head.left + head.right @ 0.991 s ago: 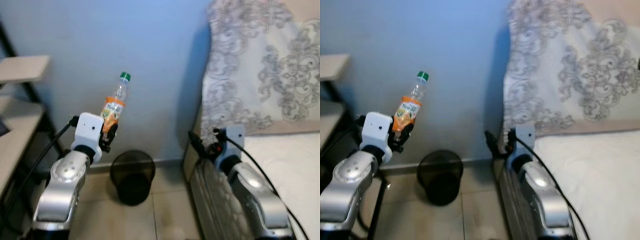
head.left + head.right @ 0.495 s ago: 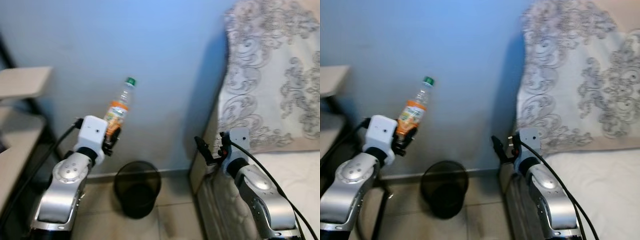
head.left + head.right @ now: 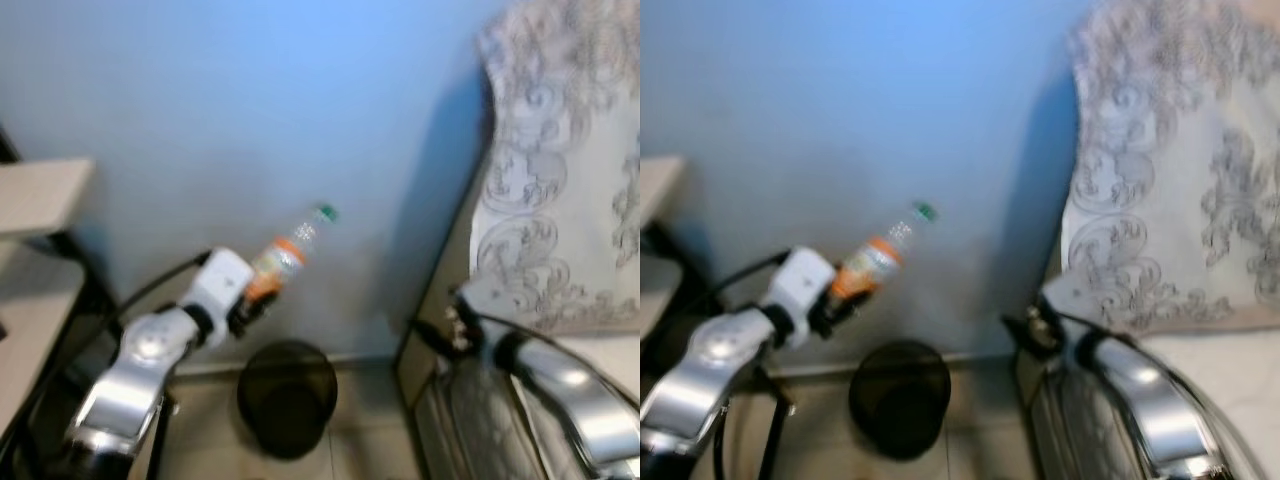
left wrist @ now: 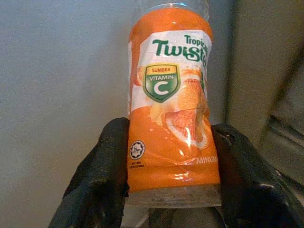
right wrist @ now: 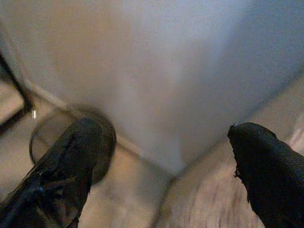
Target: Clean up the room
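The bottle [image 3: 285,258] has tilted rightward (left pincer [image 4: 166,175] clamped) above bin [image 3: 287,398].

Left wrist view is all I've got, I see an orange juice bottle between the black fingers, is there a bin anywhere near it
Observer: Yes. A black mesh bin stands on the floor by the blue wall, below the bottle and a little to its right.
Operator: Is the bottle upright?
Observer: No. The left gripper holds it tilted, green cap up and toward the robot's right.
Operator: What's the other arm doing?
Observer: The right gripper is open with nothing between its fingers, held out beside the bed.
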